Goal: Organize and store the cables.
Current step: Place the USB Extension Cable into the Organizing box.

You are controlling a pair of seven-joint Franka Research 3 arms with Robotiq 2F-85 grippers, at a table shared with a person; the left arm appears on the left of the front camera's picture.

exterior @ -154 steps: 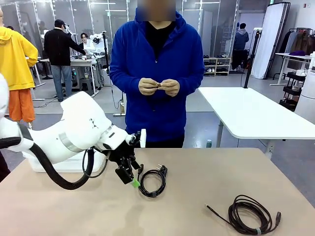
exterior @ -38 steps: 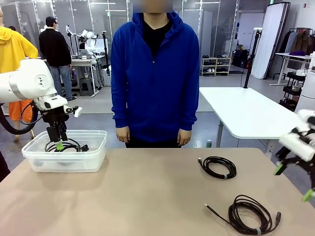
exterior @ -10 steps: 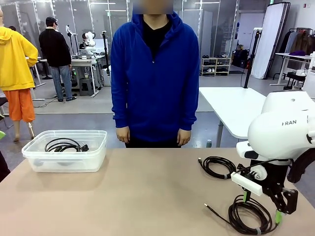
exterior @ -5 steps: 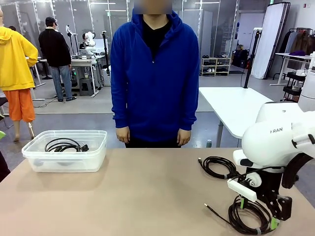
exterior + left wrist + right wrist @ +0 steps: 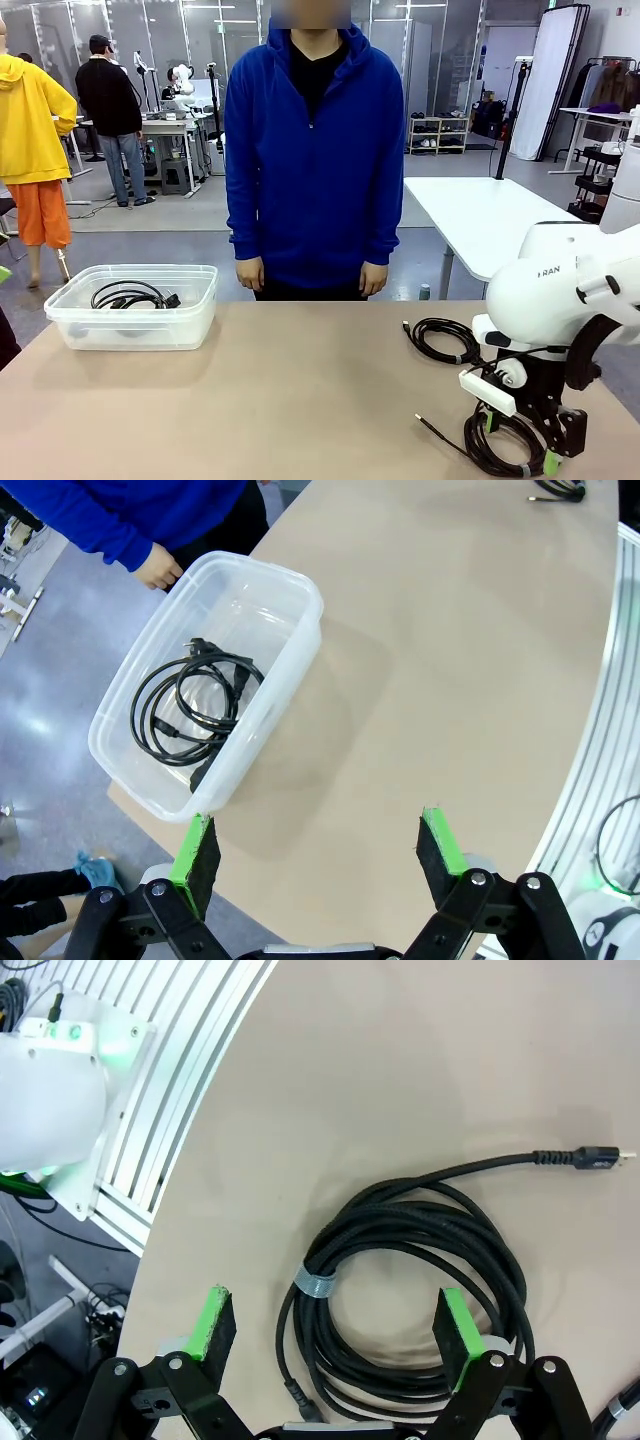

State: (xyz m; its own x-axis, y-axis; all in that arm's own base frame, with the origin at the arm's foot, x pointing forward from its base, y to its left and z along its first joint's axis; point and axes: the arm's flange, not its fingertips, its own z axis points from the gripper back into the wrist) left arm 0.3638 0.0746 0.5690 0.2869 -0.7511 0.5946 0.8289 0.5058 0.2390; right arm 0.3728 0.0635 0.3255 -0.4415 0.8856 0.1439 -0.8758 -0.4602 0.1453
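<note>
Front view: two coiled cables point(image 5: 441, 339) point(image 5: 485, 460) on table point(image 5: 300, 400)

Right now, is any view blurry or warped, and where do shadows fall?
Front view: sharp, evenly lit. Left wrist view: wide-angle lens bends the table edge; the bin throws a soft shadow. Right wrist view: large coil crisp, table edge curved.

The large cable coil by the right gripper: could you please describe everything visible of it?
The large cable coil is a black cord wound in several loose loops, bound by one grey band. One end runs out to a small metal-tipped plug. It lies flat on the tan table. The open right gripper straddles it, fingers not closed on it.
</note>
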